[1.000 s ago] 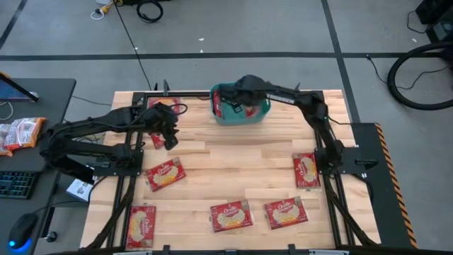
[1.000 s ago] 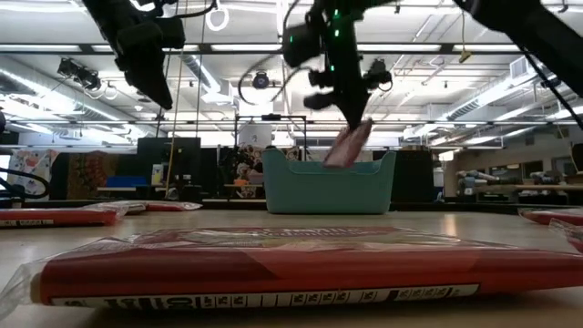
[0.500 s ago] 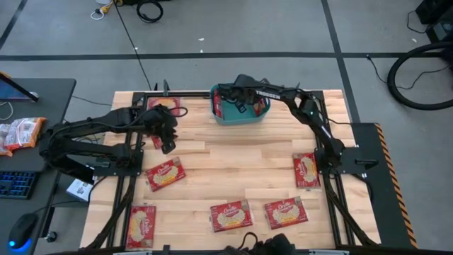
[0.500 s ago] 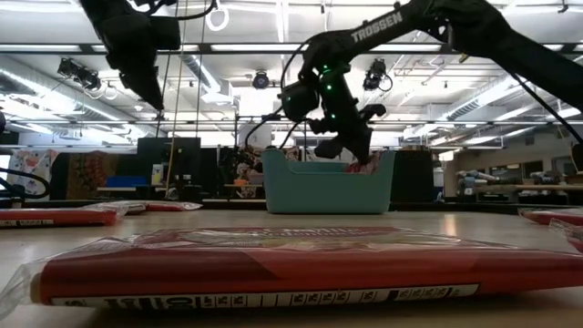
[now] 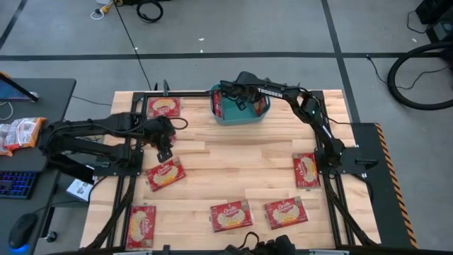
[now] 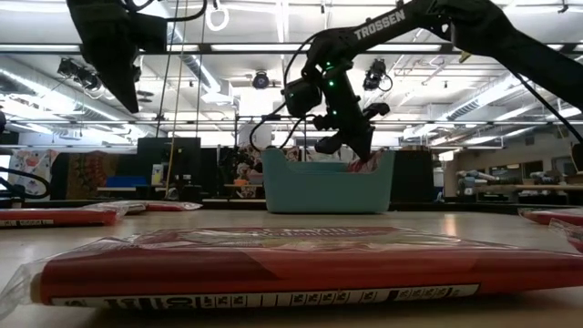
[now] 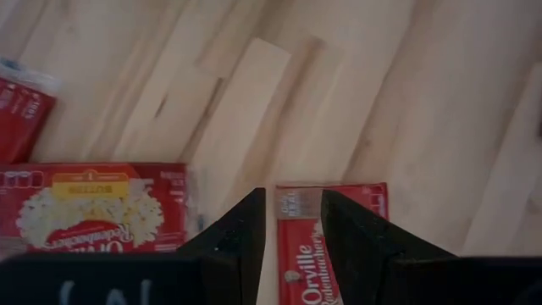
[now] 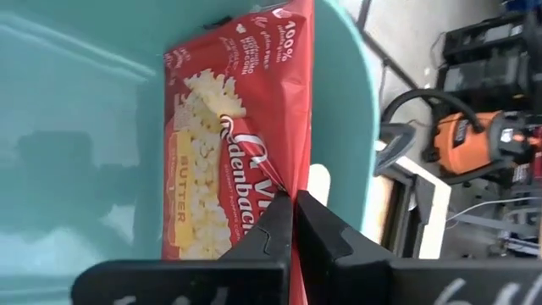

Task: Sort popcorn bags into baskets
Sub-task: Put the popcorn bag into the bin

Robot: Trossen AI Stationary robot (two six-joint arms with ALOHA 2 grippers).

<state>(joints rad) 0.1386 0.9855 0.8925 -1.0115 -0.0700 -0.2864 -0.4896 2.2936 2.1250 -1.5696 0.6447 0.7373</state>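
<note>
The right pincer (image 5: pixel 244 101) is down over the teal basket (image 5: pixel 221 115) at the far edge of the desk (image 5: pixel 233 159), clenched on the edge of a popcorn bag (image 8: pixel 233 135) that hangs inside the tub against its wall. To finish this drop well, I'd say it should let the packet go only once its lower edge is below the rim, since a flat, slippery bag leaning on a smooth plastic side could tip back out or catch on the lip. The left pincer (image 5: pixel 163 149) hangs over the middle of the left side of the desk with its fingers (image 7: pixel 240 237) parted and nothing between them, well above another bag (image 5: pixel 165 173); its wrist view shows the end of a red packet (image 7: pixel 326 233) framed by the fingers, though I can't quite tell whether that is the same one. The bags are thin, glossy film rectangles, red with a cream centre panel, and they lie flat, so a pinch at one short edge looks the surest grip. The basket is a rigid, round-cornered tub; the desk is pale wooden planking.
</note>
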